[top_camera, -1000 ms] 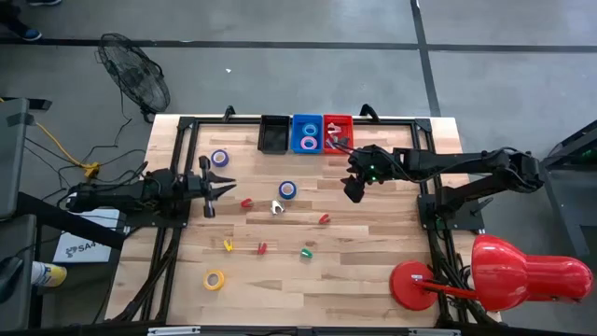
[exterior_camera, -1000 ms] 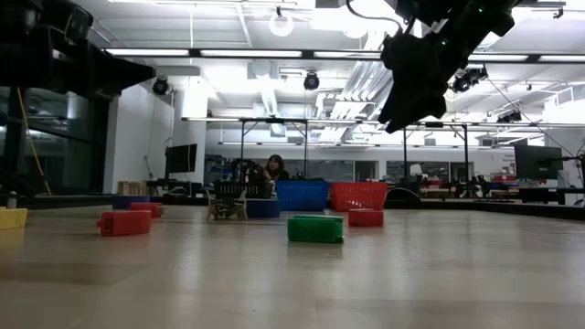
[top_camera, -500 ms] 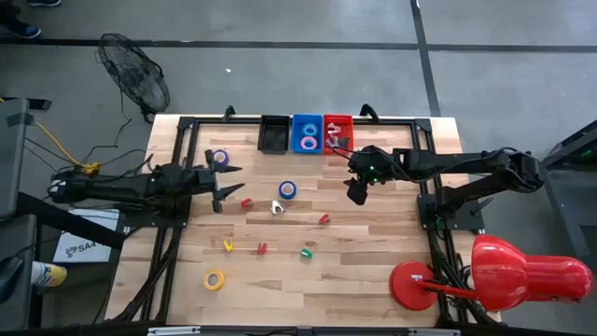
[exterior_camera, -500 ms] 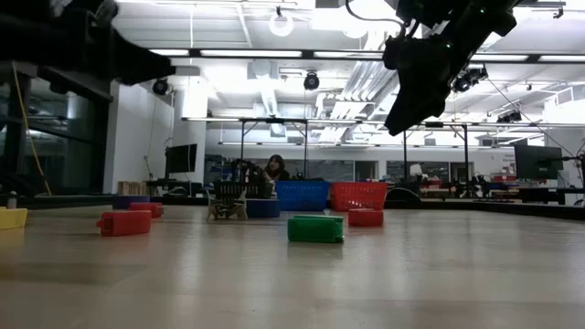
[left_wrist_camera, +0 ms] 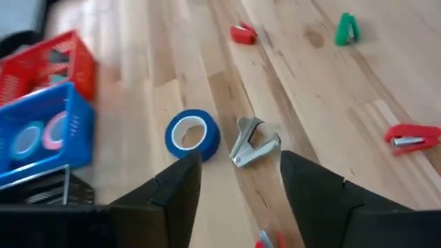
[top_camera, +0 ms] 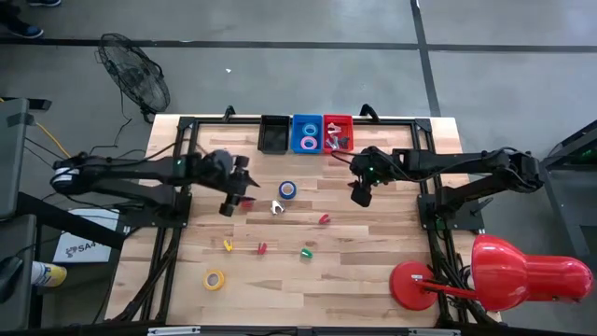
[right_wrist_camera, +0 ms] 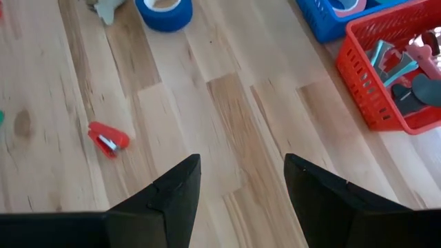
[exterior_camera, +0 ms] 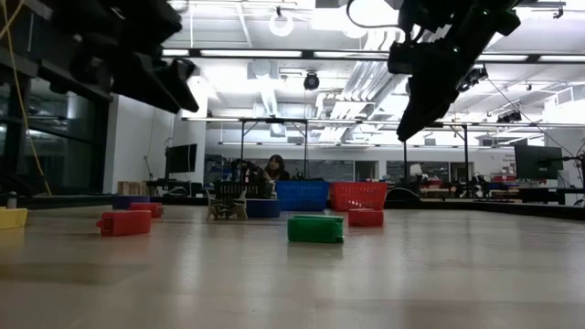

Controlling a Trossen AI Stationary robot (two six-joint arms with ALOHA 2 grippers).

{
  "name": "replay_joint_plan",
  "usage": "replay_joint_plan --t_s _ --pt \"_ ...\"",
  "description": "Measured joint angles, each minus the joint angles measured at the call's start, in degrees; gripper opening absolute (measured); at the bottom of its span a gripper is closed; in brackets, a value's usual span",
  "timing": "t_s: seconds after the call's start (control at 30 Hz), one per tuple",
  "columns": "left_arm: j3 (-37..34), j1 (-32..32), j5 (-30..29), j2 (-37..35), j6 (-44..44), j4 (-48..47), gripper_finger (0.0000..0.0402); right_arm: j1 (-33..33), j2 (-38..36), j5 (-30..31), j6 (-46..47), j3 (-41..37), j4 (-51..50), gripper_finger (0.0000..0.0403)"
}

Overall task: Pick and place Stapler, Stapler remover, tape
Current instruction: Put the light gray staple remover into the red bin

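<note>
My left gripper (top_camera: pixel 235 196) hangs open above the table left of centre, and nothing is between its fingers. Ahead of it lie a blue tape roll (left_wrist_camera: pixel 191 134) and a grey staple remover (left_wrist_camera: pixel 251 141). A red stapler (top_camera: pixel 247 201) lies just beside it. My right gripper (top_camera: pixel 359 193) hangs open over bare wood near the red bin (right_wrist_camera: pixel 400 76) and is also empty. Another red stapler (right_wrist_camera: pixel 108 140), a green stapler (top_camera: pixel 305 252), a yellow stapler (top_camera: pixel 229 245) and a yellow tape roll (top_camera: pixel 215 279) lie flat on the table.
A black bin (top_camera: pixel 274 133), a blue bin (top_camera: pixel 306 133) holding tape rolls and the red bin (top_camera: pixel 337 133) holding staple removers stand in a row at the far edge. A third red stapler (top_camera: pixel 262 248) lies near the yellow one. A red lamp stands at the near right.
My left gripper has swung from the table's left edge toward the middle, has sunk, and has tipped from level to slanting down over the blue tape and the staple remover. My right gripper has stayed in place, rolling slightly. No object has moved.
</note>
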Motion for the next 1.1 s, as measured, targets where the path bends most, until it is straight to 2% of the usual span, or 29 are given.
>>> replay_joint_plan --t_s 0.17,0.33,0.43,0.57,0.8,0.93,1.1 --pt "2.71 8.78 13.59 5.48 7.35 -0.73 0.0163 0.00 0.00 -0.02 -0.02 0.00 -1.02 0.0201" --pt "5.45 11.92 18.56 11.42 17.44 -3.90 0.0157 0.00 0.00 -0.02 -0.07 0.00 -1.10 0.0201" --pt "8.08 11.88 18.37 15.99 23.93 -5.13 0.0157 0.00 0.00 -0.04 -0.07 0.00 -1.09 0.0201" --pt "13.46 11.89 17.72 22.79 27.29 -7.62 0.0157 0.00 0.00 -0.17 0.04 0.00 -1.25 0.0201" --pt "21.11 11.44 14.79 31.26 39.12 -17.77 0.0157 -0.01 0.00 -2.01 0.13 0.01 -1.96 0.0201" --pt "23.11 10.69 10.89 32.88 45.61 -21.14 0.0165 -0.01 0.00 -2.34 0.20 0.00 -2.44 0.0201" --pt "23.27 7.59 7.41 33.12 49.61 -20.52 0.0204 -0.02 0.00 -2.60 0.55 0.00 -2.55 0.0201"
